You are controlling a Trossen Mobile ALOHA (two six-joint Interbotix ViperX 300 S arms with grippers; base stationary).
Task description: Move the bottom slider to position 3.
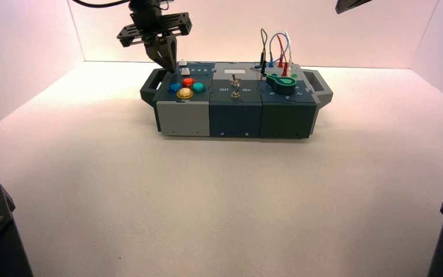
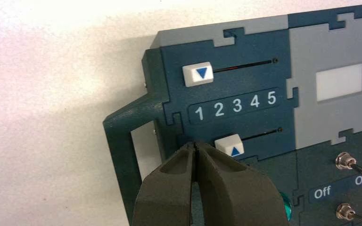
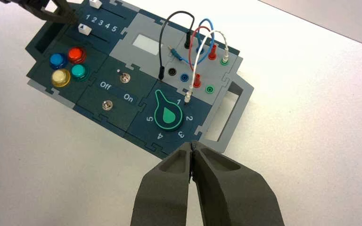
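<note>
The bottom slider (image 2: 229, 144) is a small white knob with a blue arrow on its dark track. The arrow points up at the numerals 1 to 5 (image 2: 235, 104), close to the 2. It also shows in the high view (image 1: 185, 71) and in the right wrist view (image 3: 84, 29). My left gripper (image 2: 195, 145) is shut and empty, its tips down on the box right beside this knob on the numeral 1 side. It shows above the box's left end in the high view (image 1: 169, 64). My right gripper (image 3: 191, 147) is shut and empty, held high off the box's right front.
The second white slider (image 2: 197, 74) stands at 1 on the far track. Coloured round buttons (image 1: 186, 87) lie in front of the sliders. Two metal toggles (image 1: 236, 88), a green knob (image 1: 282, 83), looped wires (image 1: 277, 49) and the box's left handle (image 2: 122, 136) are nearby.
</note>
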